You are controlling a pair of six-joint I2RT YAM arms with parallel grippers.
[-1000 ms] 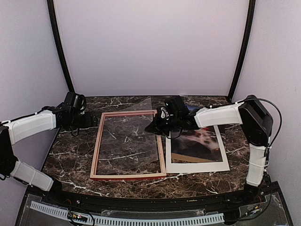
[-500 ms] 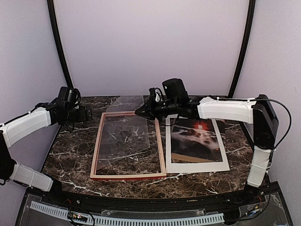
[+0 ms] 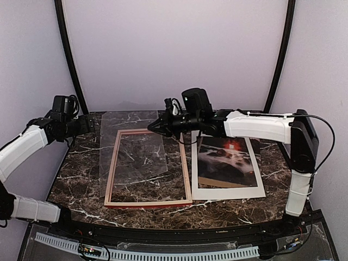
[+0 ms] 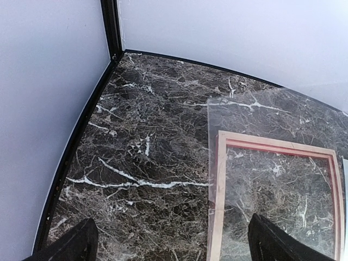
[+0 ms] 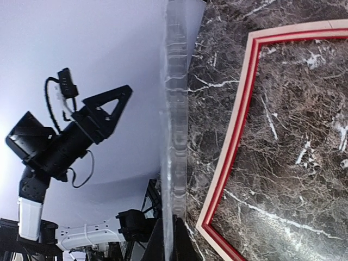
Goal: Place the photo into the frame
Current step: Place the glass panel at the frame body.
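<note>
I count one frame (image 3: 111, 174), centre-left in the top view. One photo (image 3: 225, 160), right of centre. One white mat (image 3: 228, 192) under the photo. One clear sheet (image 3: 122, 122), upper left of centre, overlapping the frame. One marble table (image 3: 81, 168). Two arms of mine, so two grippers: left gripper (image 3: 87, 126) at the far left, right gripper (image 3: 154, 125) near top centre. My left wrist view shows two fingertips (image 4: 76, 246), both along its bottom edge. Two black posts: upper-left post (image 3: 67, 54), upper-right post (image 3: 280, 54).
</note>
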